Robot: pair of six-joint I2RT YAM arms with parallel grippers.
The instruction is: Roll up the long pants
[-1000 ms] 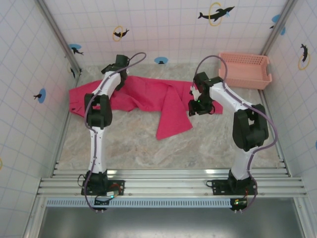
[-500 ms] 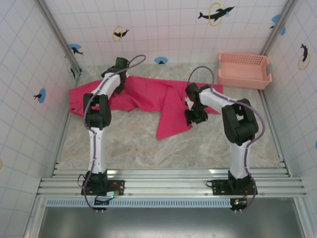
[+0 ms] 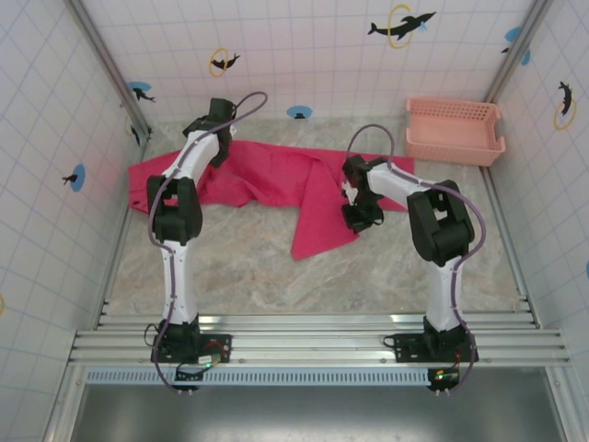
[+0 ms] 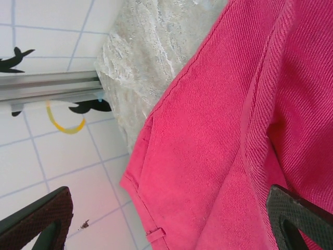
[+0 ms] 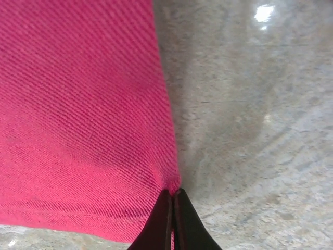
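Observation:
The long pants [image 3: 276, 180] lie spread across the back of the table, bright magenta, with one leg folded toward the front. My left gripper [image 3: 221, 138] hovers over their back left edge; in the left wrist view it [image 4: 166, 229] is open, its fingers [image 4: 39, 219] wide apart over the waistband [image 4: 218, 130] and a belt loop. My right gripper [image 3: 354, 219] sits at the right edge of the folded leg. The right wrist view shows it [image 5: 173, 200] shut, pinching the cloth's edge [image 5: 78, 104] just above the table.
A pale pink latticed basket [image 3: 456, 129] stands at the back right corner. Tiled walls with dolphin stickers close in the back and sides. Bare marbled tabletop [image 3: 276, 267] stretches in front of the pants, down to the metal rails at the near edge.
My right gripper has moved down and slightly forward to the edge of the folded leg and now pinches it. The left gripper rose slightly.

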